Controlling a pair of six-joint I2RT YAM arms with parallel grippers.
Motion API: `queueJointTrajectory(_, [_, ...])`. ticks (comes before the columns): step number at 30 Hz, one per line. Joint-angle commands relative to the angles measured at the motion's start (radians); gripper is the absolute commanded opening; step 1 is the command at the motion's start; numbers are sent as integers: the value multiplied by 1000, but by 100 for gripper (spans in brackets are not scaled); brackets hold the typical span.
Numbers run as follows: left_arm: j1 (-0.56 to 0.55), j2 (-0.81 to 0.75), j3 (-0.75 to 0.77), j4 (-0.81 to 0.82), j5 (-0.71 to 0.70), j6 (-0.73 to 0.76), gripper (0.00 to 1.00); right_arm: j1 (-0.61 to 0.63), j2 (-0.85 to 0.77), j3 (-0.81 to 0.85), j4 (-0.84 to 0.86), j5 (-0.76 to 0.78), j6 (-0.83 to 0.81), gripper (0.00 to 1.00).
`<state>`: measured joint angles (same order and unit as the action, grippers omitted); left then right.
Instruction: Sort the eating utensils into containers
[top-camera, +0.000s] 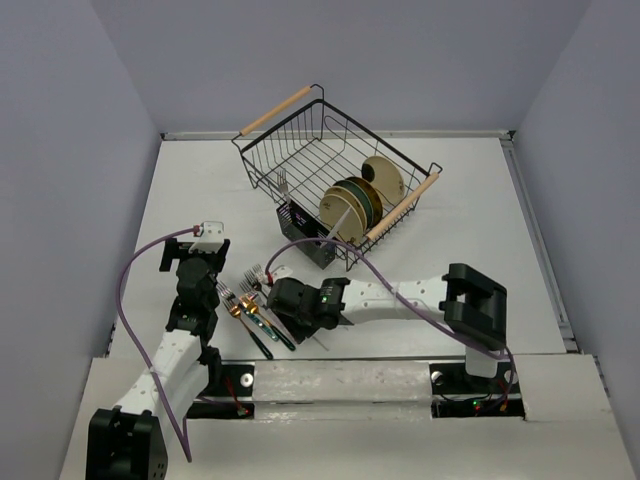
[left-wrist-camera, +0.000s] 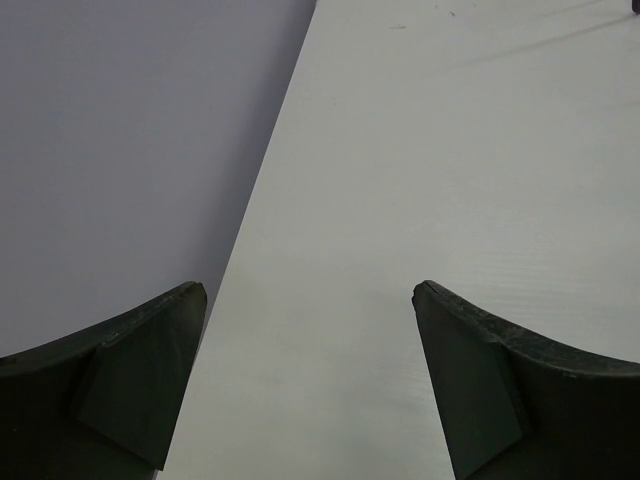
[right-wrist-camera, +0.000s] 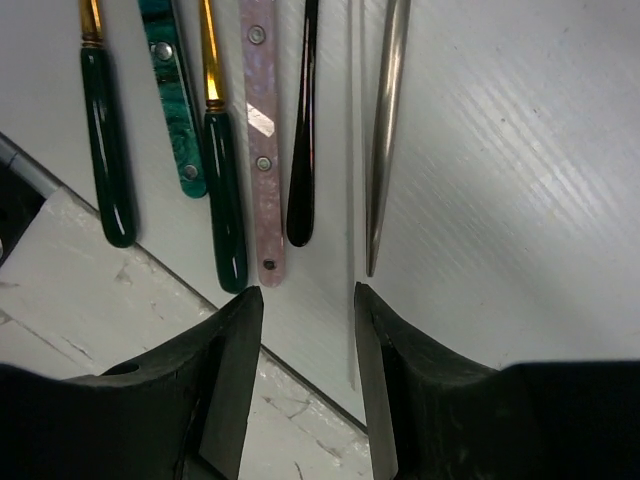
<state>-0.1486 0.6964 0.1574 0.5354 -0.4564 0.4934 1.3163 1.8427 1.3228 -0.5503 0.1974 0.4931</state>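
Note:
Several forks (top-camera: 250, 308) lie side by side on the table near its front edge. Their handles fill the right wrist view: dark green with a gold neck (right-wrist-camera: 105, 160), teal marbled (right-wrist-camera: 170, 100), a second green and gold (right-wrist-camera: 224, 190), pink (right-wrist-camera: 262, 140), black (right-wrist-camera: 302, 140) and plain silver (right-wrist-camera: 386, 130). My right gripper (right-wrist-camera: 308, 300) (top-camera: 276, 308) is open just short of the handle ends, with nothing between its fingers. The black slotted caddy (top-camera: 305, 232) stands at the front of the wire basket, with a silver utensil (top-camera: 336, 232) leaning at it. Left of the forks, my left gripper (left-wrist-camera: 310, 300) (top-camera: 203, 255) is open over bare table.
A black wire basket (top-camera: 300, 150) with wooden handles sits behind the caddy, holding round plates (top-camera: 352, 205) on edge; one silver fork (top-camera: 283, 184) stands in the caddy. The grey side wall (left-wrist-camera: 120, 150) runs close along the left. The table's front edge and a white ledge (right-wrist-camera: 120, 330) lie under my right gripper.

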Motion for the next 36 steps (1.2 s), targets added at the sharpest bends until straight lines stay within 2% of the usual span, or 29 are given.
queueJointTrajectory(1, [1, -17, 24, 64, -16, 5, 99, -6, 41, -14, -34, -27, 74, 46])
queueJointTrajectory(10, [1, -14, 24, 63, -16, 7, 99, -6, 98, -34, -36, -27, 105, 34])
queueJointTrajectory(17, [1, -15, 24, 64, -16, 7, 99, -6, 167, 9, -54, 16, 116, 33])
queueJointTrajectory(25, [1, -21, 22, 63, -14, 7, 99, -63, 277, 128, -80, 93, 79, 30])
queueJointTrajectory(29, [1, -24, 21, 64, -15, 7, 99, -83, 314, 185, -86, 109, 58, 24])
queueJointTrajectory(32, [1, -25, 21, 64, -14, 8, 99, -92, 311, 171, -92, 126, 65, 12])
queueJointTrajectory(36, [1, -21, 21, 64, -10, 7, 99, -92, 299, 150, -91, 131, 58, 5])
